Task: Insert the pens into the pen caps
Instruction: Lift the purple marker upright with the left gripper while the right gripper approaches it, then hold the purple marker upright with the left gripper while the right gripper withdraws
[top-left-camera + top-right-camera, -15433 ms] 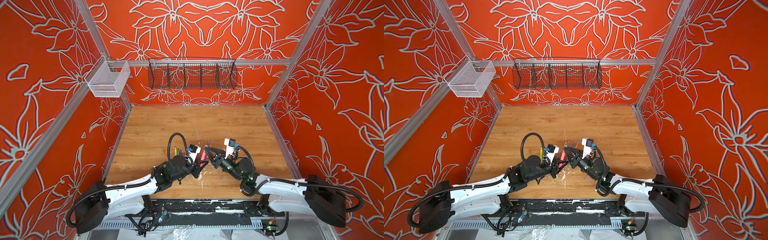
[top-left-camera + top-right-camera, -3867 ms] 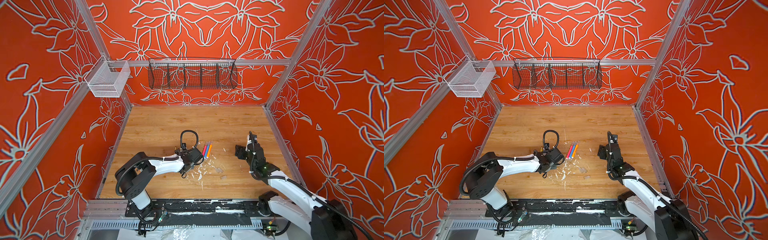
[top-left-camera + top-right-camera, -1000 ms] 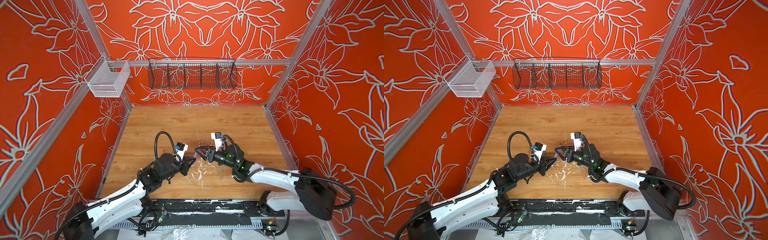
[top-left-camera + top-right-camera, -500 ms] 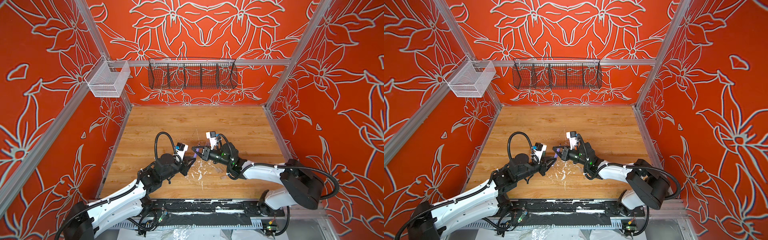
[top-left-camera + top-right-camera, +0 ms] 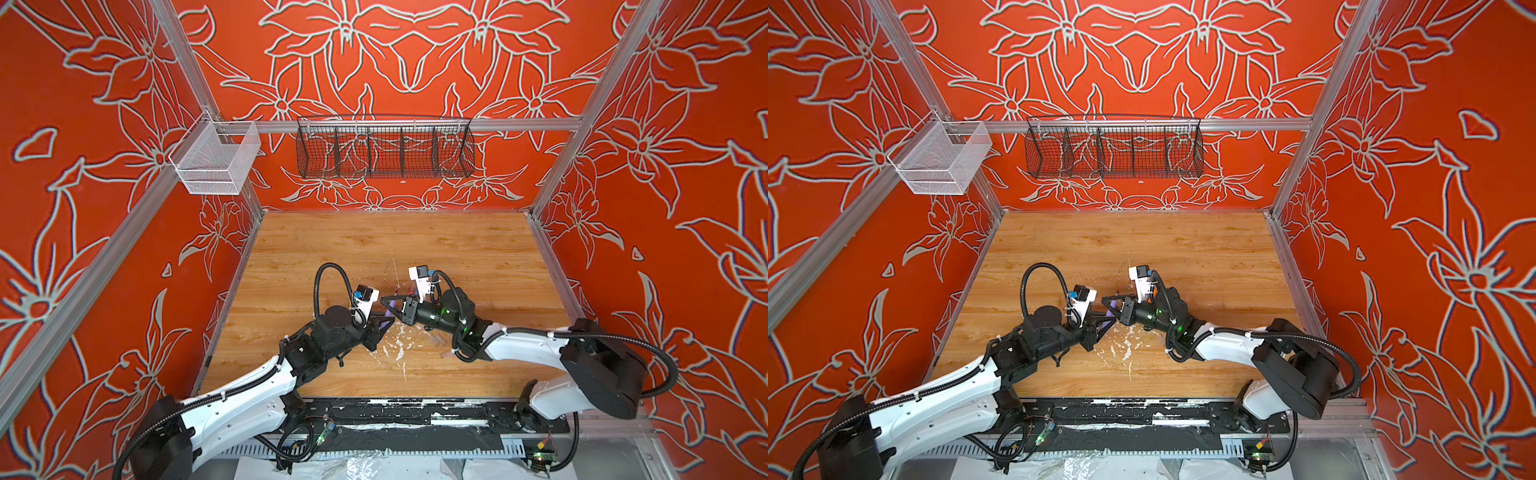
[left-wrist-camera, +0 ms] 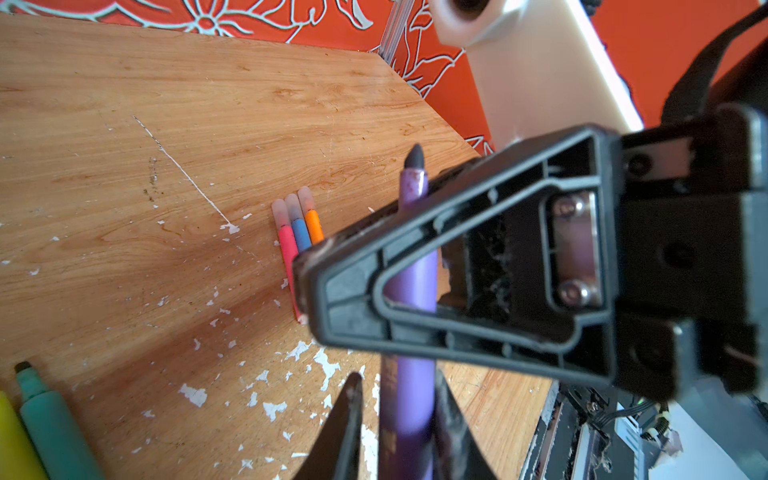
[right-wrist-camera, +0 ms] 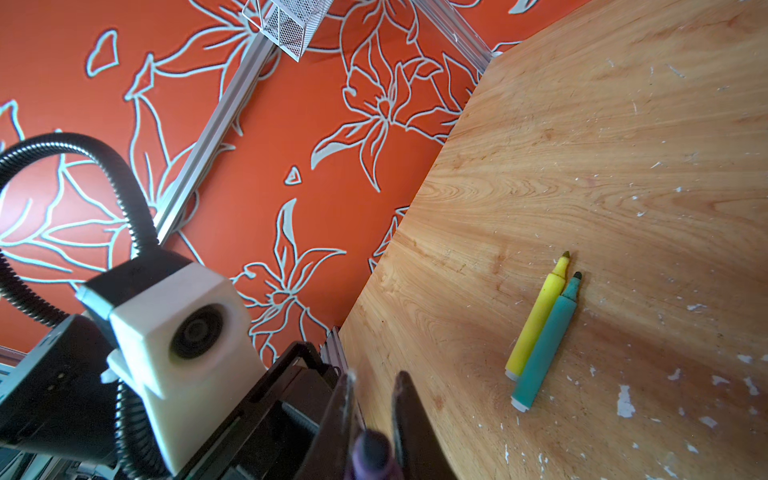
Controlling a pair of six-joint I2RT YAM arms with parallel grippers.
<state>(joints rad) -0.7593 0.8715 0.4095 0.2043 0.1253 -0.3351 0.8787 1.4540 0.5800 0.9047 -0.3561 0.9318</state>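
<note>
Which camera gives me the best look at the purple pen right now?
The left wrist view: the purple pen is close up there, with its barrel and dark uncapped tip visible, though partly hidden. Both top views show only a small purple sliver. The right wrist view shows just its blurred end.

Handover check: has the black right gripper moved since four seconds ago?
Yes. The right gripper moved left, from the wooden table's right side to near its white paint flecks.
</note>
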